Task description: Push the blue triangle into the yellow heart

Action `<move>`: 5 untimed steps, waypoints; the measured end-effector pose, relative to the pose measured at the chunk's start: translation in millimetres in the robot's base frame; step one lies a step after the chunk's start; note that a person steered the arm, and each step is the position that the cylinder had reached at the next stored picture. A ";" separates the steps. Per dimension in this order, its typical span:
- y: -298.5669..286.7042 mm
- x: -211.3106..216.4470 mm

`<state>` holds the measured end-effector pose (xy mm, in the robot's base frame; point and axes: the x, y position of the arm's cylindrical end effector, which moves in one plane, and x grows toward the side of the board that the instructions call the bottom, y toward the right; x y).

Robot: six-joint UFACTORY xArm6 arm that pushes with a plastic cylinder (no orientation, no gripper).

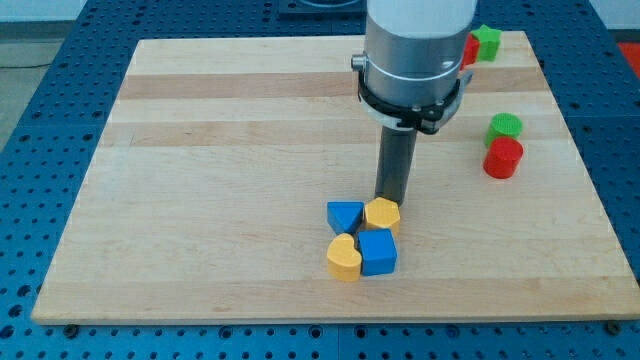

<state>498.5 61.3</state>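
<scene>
1. We find my tip (388,199) directly behind the yellow hexagon block (382,213); there is no claw to report.
2. The blue triangle (344,216) touches that hexagon's left side.
3. The yellow heart (343,258) lies just below, beside the blue cube (378,251).
4. Green cylinder (505,126) and red cylinder (503,158) stand together, at the view's right.

My rod is showing dark grey down to my tip (388,197), under a pale silver-grey housing (415,45) ringed with a black band. The blue triangle (344,216) and the blue cube (378,251) are showing the same strong blue. The yellow heart (343,258) and the yellow block (382,213) are glowing warm yellow. A red cylinder (503,158) is sitting bright red, a green cylinder (505,126) vivid green, and another green block (487,42) likewise. The wooden board (220,170) is showing pale striped grain on a blue perforated table (40,110).
</scene>
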 end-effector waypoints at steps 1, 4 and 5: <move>0.0 10.6; -7.0 -32.0; -24.9 -29.8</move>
<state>468.7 36.5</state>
